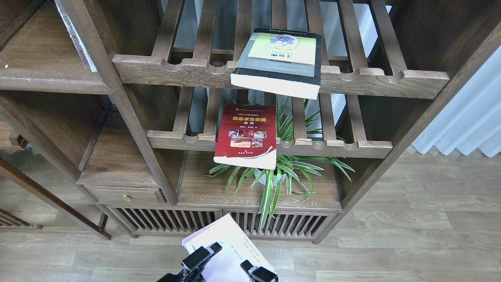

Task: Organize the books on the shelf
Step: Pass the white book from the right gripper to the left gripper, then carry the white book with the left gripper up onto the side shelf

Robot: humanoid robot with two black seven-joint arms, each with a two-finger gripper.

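The pale lavender-white book (219, 243) was held low at the front, above the floor, by both hands, whose fingers were closed on its two sides. The red book (246, 135) was laid on the lower slatted rack (332, 147), overhanging its front rail. The yellow-green book (280, 58) was laid likewise on the upper slatted rack (375, 78). The flat shelf (39, 55) was seen at upper left.

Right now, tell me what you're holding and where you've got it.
The pale book, gripped at its near edge. Two grippers are on it, the left and the right.
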